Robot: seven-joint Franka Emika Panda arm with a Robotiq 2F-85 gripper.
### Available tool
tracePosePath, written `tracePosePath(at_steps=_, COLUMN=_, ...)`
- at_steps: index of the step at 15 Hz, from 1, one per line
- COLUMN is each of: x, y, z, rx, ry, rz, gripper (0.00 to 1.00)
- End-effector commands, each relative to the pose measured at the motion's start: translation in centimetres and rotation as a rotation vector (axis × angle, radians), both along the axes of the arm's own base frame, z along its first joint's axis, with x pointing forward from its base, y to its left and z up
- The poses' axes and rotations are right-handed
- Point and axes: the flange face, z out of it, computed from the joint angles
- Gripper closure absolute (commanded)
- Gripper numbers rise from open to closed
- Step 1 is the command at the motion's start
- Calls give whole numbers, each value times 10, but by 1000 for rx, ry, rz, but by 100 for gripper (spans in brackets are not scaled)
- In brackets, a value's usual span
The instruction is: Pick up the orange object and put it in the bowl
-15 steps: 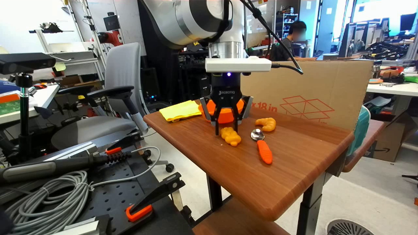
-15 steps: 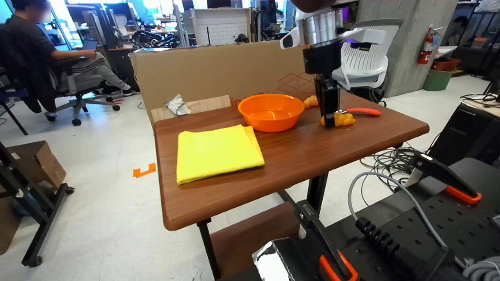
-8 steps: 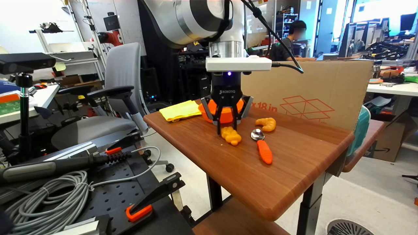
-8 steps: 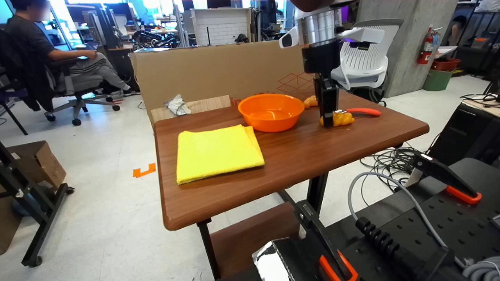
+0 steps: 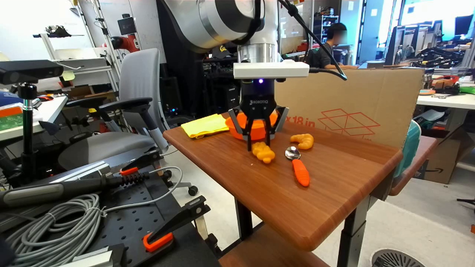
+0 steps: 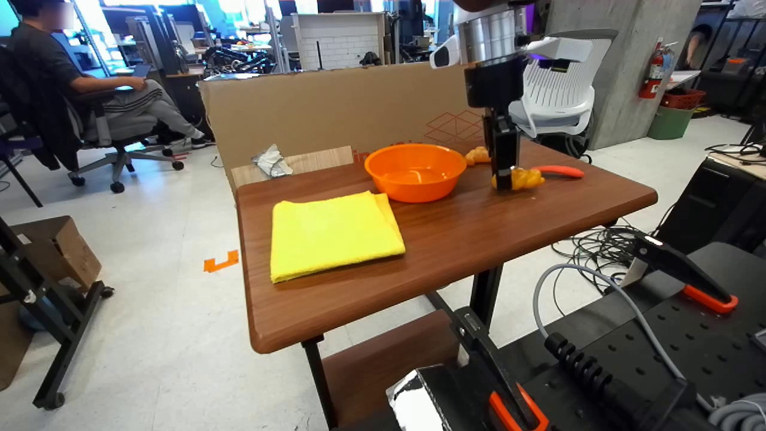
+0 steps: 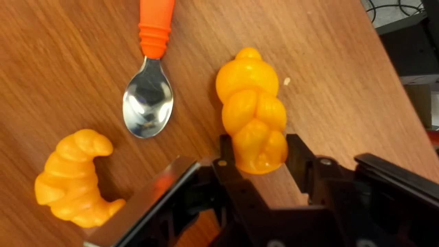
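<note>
In the wrist view, clenching the 6 o'clock end of the lumpy orange object [image 7: 252, 103] with the gripper [image 7: 260, 145]; in both exterior views, shifted slightly toward 12 o'clock since moments ago; outside the bowl [image 6: 414, 191], at its 3 o'clock in an exterior view

Lumpy yellow-orange pieces numbered two: one braided piece [image 7: 253, 106] gripped in the one claw [image 5: 258, 145], and one curved piece [image 7: 73, 181] near it. Near the claw also lay one orange-handled spoon [image 7: 147, 99]. One orange bowl [image 5: 258, 133] sat behind the claw in an exterior view, and one yellow cloth [image 6: 335, 236] lay farthest from it. One counter [image 6: 455, 236] stretched beneath the claw.
</note>
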Motion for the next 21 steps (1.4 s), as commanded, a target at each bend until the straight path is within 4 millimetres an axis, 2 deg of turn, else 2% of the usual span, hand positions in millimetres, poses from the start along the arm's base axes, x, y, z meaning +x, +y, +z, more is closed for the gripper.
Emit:
tracePosePath(at_steps=1, x=-11, y=0, z=26, rx=15, ry=-47, rz=-18, gripper=83)
tracePosePath(at_steps=6, x=-19, y=6, z=62, rx=25, ry=-94, rz=-27, gripper=83)
tracePosePath(at_steps=12, x=-19, y=25, z=104, rx=50, ry=-145, rz=-40, gripper=83)
tracePosePath(at_steps=16, x=-12, y=48, z=117, rx=48, ry=-161, rz=-34, gripper=83)
tracePosePath(at_steps=21, x=-1, y=79, z=121, rx=42, ry=-165, rz=-29, gripper=83)
